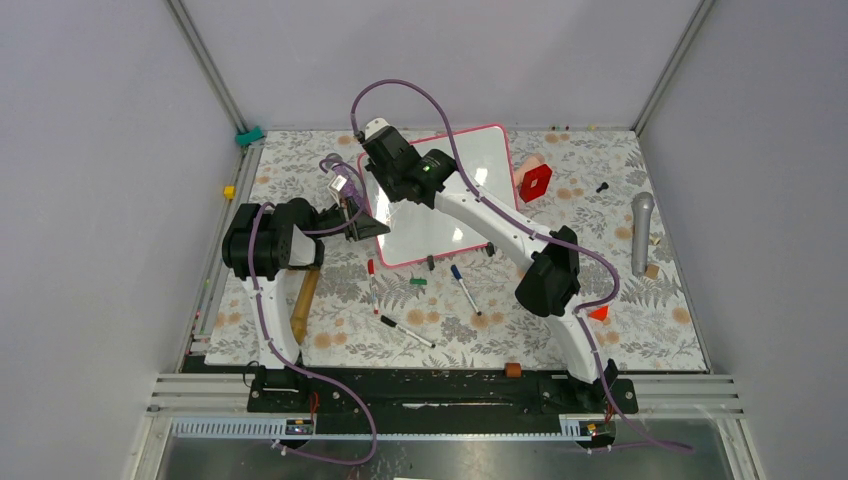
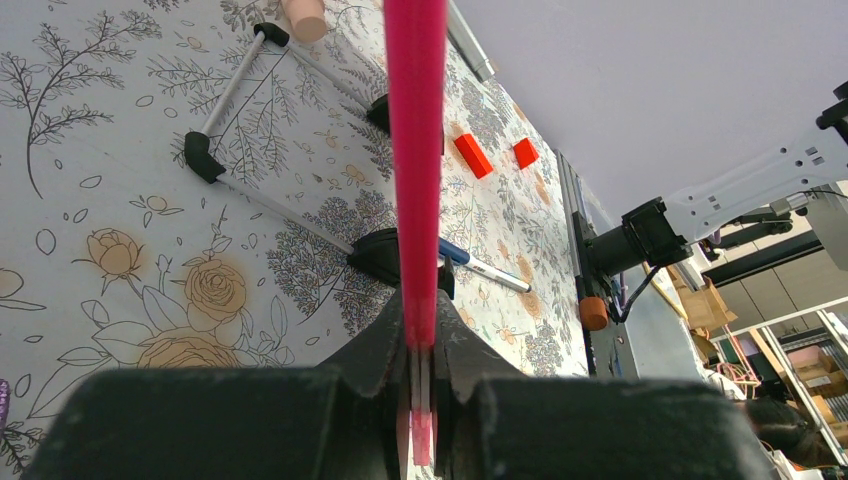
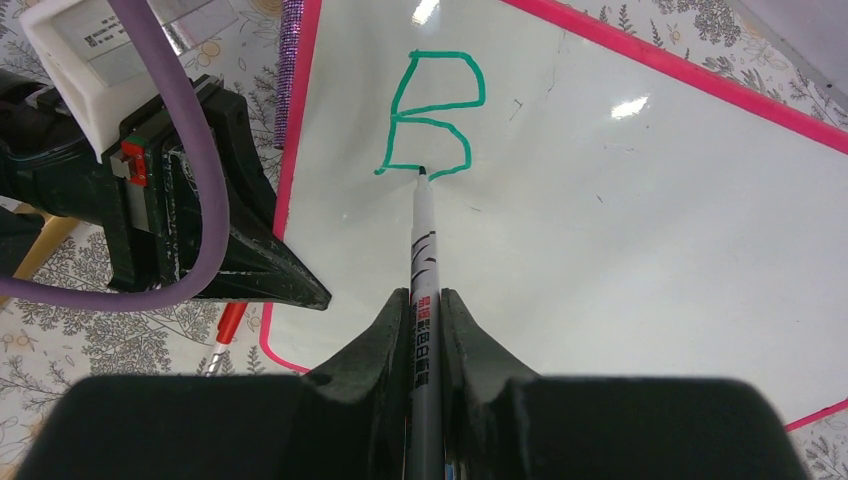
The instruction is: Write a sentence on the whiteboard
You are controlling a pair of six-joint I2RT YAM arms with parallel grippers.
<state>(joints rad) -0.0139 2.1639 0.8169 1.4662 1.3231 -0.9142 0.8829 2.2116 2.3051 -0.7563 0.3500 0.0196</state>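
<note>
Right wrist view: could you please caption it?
Right fingers hold a marker, tip touching a green B on the whiteboard.

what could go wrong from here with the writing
1. The left jaws pinch only the thin pink frame of the whiteboard; pen pressure could make the board pivot and skew the lines.
2. The marker sticks far out of the right jaws, its tip at the green B; it might tilt in the grip, so strokes could skip.
</note>
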